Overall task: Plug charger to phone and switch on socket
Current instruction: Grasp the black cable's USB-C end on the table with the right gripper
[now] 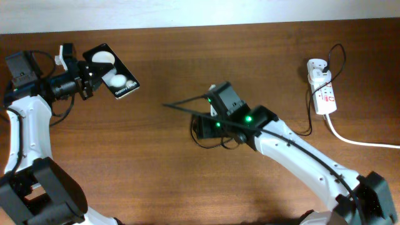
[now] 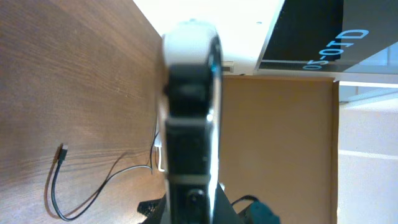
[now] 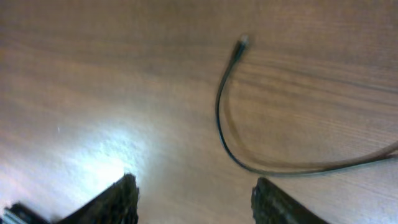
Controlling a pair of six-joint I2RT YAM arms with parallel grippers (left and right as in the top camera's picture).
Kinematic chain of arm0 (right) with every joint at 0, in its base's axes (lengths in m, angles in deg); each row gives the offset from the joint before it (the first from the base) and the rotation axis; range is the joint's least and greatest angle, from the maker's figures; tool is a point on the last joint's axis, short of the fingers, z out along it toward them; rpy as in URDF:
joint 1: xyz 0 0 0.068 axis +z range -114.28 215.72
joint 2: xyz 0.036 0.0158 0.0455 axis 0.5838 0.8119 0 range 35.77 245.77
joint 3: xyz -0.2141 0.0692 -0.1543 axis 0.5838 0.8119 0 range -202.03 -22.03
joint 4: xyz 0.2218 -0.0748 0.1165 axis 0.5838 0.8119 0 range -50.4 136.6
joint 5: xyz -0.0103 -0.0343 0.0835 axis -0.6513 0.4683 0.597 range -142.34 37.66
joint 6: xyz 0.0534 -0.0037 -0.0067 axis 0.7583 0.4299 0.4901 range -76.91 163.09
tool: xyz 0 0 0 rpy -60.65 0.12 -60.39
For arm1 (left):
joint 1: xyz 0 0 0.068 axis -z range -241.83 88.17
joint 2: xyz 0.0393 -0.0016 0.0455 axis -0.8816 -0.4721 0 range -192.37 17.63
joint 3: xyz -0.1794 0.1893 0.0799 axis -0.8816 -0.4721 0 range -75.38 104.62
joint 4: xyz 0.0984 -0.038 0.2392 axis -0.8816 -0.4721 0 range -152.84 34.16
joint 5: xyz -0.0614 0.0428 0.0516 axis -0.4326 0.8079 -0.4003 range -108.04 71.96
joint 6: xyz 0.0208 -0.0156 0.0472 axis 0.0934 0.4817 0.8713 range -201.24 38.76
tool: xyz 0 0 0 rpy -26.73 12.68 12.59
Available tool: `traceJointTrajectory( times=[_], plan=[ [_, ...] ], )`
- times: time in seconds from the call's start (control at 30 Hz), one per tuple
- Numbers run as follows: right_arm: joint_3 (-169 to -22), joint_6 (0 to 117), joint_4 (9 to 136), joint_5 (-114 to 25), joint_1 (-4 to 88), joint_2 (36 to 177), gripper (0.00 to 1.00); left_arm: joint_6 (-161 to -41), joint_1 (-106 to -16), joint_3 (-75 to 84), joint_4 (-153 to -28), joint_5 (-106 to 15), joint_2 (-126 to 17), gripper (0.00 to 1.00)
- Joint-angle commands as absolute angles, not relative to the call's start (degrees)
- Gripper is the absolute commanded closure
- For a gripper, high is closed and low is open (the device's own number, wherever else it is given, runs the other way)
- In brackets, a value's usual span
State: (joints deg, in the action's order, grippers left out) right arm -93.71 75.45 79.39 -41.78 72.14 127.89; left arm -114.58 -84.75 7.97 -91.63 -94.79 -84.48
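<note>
The phone (image 1: 112, 70) is a black slab with two white round spots, held off the table at the far left by my left gripper (image 1: 87, 80), which is shut on it. In the left wrist view the phone (image 2: 189, 118) stands edge-on between the fingers (image 2: 189, 208). The charger cable (image 1: 184, 109) lies on the table with its tip pointing away from me; its tip also shows in the left wrist view (image 2: 62, 151). My right gripper (image 1: 203, 124) is open and empty above the table. In the right wrist view the fingers (image 3: 196, 199) are just short of the curved cable (image 3: 219, 124). The socket (image 1: 322, 90) lies at the far right.
A thick white cord (image 1: 359, 142) runs from the socket off the right edge. The thin black cable loops under my right arm (image 1: 287, 147). A cardboard-coloured panel (image 2: 280, 143) shows beyond the table in the left wrist view.
</note>
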Motion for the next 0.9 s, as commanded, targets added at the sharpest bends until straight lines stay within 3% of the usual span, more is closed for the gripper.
traceJointTrajectory(
  times=[0.0,0.13,0.23,0.3,0.77,0.87],
  plan=[
    [-102.06,76.67,81.58,-42.67,72.4,136.06,0.43,-113.29,-86.58,8.43,-91.06,-98.44,-83.17,1.0],
    [-106.8,82.73,79.46,-42.67,72.4,146.81,0.5,-113.27,-90.58,8.43,-91.15,-100.83,-83.17,1.0],
    [-106.8,85.94,74.28,-42.69,72.47,153.02,0.66,-113.25,-90.65,8.43,-91.13,-101.0,-83.17,1.0],
    [-106.8,86.62,72.42,-42.96,72.47,154.55,0.69,-113.25,-90.61,8.43,-91.13,-100.98,-83.17,1.0],
    [-106.8,87.56,68.7,-50.06,72.54,159.95,0.72,-113.23,-90.61,8.43,-91.13,-100.98,-83.17,1.0],
    [-106.78,87.52,68.75,-50.13,72.51,159.97,0.82,-113.23,-90.61,8.43,-91.13,-100.98,-83.17,1.0]
  ],
)
